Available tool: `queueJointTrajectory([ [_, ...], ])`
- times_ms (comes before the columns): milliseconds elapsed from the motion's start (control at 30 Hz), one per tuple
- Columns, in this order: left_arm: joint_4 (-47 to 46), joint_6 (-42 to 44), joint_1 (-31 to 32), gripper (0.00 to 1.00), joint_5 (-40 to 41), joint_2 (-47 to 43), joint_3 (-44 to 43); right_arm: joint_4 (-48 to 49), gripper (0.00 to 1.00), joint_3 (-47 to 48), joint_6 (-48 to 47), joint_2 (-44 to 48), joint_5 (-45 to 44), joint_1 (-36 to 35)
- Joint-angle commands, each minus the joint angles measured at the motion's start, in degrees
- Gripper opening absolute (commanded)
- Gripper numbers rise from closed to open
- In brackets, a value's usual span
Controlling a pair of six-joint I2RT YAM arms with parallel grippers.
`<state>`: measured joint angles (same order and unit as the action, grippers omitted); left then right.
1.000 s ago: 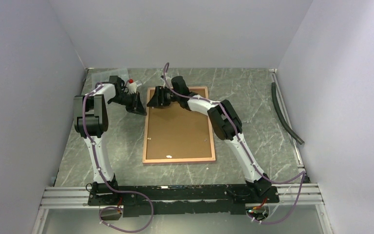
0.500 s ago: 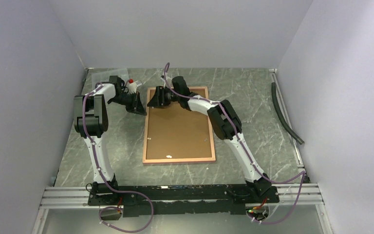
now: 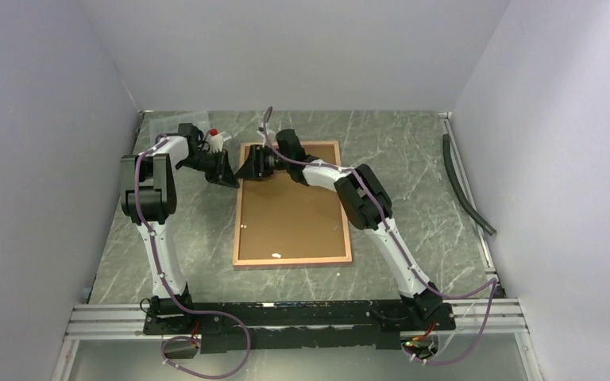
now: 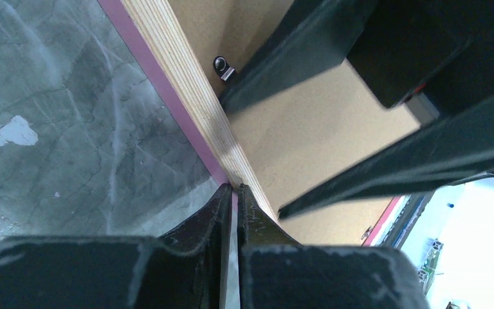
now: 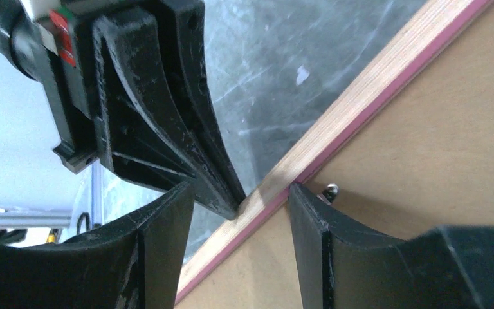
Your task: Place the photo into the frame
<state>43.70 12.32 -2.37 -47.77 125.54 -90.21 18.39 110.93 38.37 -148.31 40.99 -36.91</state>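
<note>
Two grippers meet at the far-left corner of the thin rectangular frame (image 3: 292, 260), which lies tan wooden back up on the green marbled table (image 3: 413, 159), with a flat brown backing board (image 3: 290, 218) inside it. Right of the frame lies a dark hose (image 3: 465, 190); beyond its far-left corner, a clear plastic sheet (image 3: 163, 123). Left gripper (image 4: 235, 190): fingers pressed together, tips touching the frame's outer left edge. Right gripper (image 5: 241, 187): jaws apart, astride that left rail, inner finger over the board beside a small metal clip (image 5: 330, 190).
</note>
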Motion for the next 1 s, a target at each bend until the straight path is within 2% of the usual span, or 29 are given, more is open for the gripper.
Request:
queueJointTrajectory([
  [0,0.4,0.8,1.4,0.1,3.4,2.5,1.2,-3.0,0.59,3.5,0.4,-2.1,3.0,-2.6],
  [200,0.4,1.0,1.2,0.1,3.5,2.5,1.2,-0.8,0.59,-0.3,0.8,1.3,2.3,-1.9],
  [367,0.4,1.2,0.9,0.1,3.6,2.1,1.5,10.9,0.59,-6.4,9.6,7.4,4.8,1.2],
  [433,0.3,1.4,0.7,0.1,3.7,2.1,1.8,12.5,0.6,-7.5,10.6,9.5,4.9,2.2],
  [567,0.3,1.6,0.5,0.1,3.8,2.1,2.0,6.8,0.6,-6.9,5.8,11.1,3.8,2.8],
  [733,-0.1,1.1,0.4,0.1,3.4,2.3,1.9,2.5,0.6,-5.5,4.5,9.0,2.0,2.8],
  [967,-0.3,0.7,0.5,0.1,3.0,2.5,1.9,-11.7,0.6,2.0,-2.0,5.5,-4.1,1.7],
])
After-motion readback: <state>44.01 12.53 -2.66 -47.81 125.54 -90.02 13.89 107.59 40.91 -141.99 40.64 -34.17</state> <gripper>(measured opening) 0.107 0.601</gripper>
